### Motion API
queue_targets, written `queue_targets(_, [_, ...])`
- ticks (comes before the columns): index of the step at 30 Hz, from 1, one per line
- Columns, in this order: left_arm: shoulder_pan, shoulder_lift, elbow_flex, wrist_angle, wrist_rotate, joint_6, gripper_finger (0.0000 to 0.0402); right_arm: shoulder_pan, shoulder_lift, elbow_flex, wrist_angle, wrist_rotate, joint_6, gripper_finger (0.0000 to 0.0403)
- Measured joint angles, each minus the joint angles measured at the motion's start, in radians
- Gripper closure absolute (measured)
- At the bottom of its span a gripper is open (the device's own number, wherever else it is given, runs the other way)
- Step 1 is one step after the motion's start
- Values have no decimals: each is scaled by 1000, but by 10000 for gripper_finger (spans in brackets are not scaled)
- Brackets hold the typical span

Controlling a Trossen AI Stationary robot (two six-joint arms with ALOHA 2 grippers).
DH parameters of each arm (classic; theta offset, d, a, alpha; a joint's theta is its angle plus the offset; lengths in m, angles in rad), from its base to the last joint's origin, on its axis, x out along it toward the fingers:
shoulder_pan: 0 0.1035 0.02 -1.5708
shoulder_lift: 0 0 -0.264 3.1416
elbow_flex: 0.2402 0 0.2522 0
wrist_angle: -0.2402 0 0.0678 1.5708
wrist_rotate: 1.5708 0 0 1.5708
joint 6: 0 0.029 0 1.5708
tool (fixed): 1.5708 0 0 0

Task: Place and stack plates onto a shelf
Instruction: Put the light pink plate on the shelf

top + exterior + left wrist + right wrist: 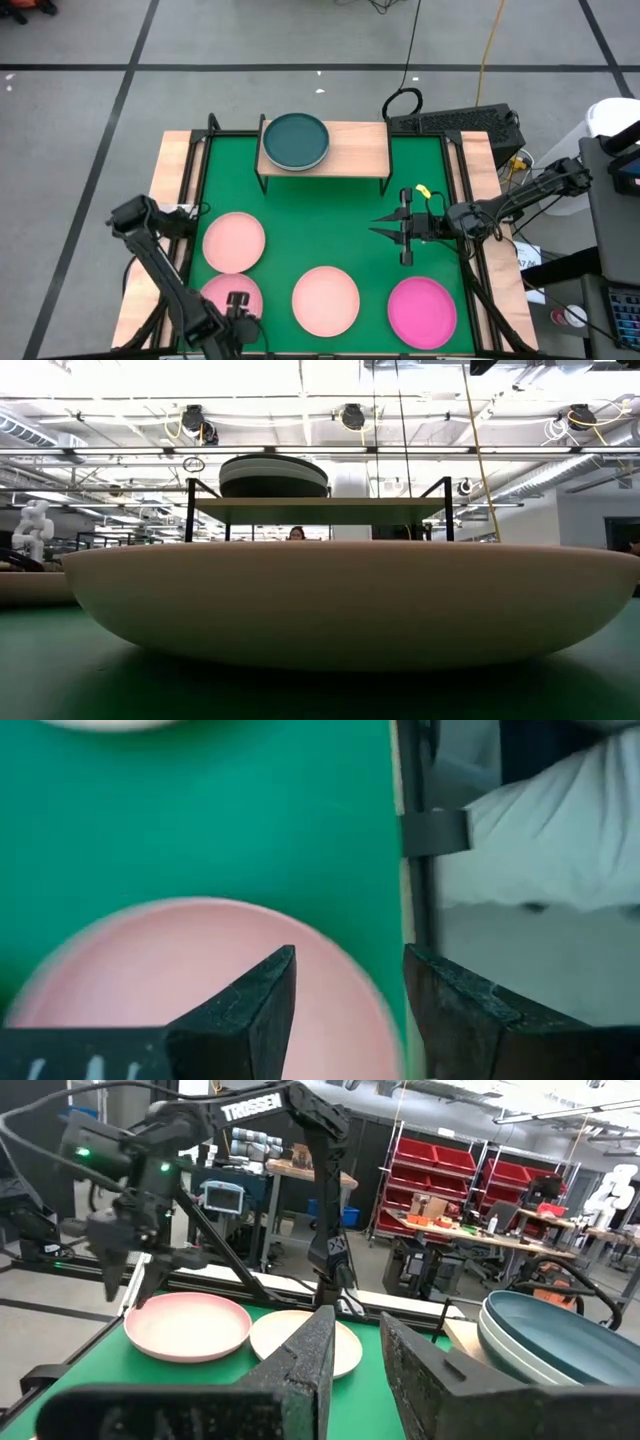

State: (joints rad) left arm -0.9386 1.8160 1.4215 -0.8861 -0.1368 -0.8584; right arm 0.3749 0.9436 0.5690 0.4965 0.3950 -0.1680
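hovering left gripper [345,1010], jaws parted and empty, straddles a round shallow pink plate's [150,970] rim.

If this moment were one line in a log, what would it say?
shelf: teal-topped plate stack | table: three pink plates, magenta plate | left gripper: open over pink plate | right gripper: open, empty

On the green table [330,235] lie four plates: three pink plates [234,241] and one magenta plate [422,313]. One wooden shelf [355,147] carries a teal-topped stack [296,140]. Two arms.
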Motion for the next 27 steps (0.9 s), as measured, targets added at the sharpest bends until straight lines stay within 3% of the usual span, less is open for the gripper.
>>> queue_targets(10, [-71, 125, 14, 14, 51, -338, 211, 0, 26, 0, 0, -2, 40, 332])
queue_targets(15, [-97, 174, 13, -90, 53, -467, 211, 0, 70, -1, 28, -3, 46, 332])
queue_targets(22, [-101, 182, 13, -178, 49, -536, 212, 0, 107, -1, 57, -3, 52, 332])
queue_targets(27, [-104, 182, 13, -122, 48, -535, 268, 0, 107, -1, 72, -3, 38, 332])
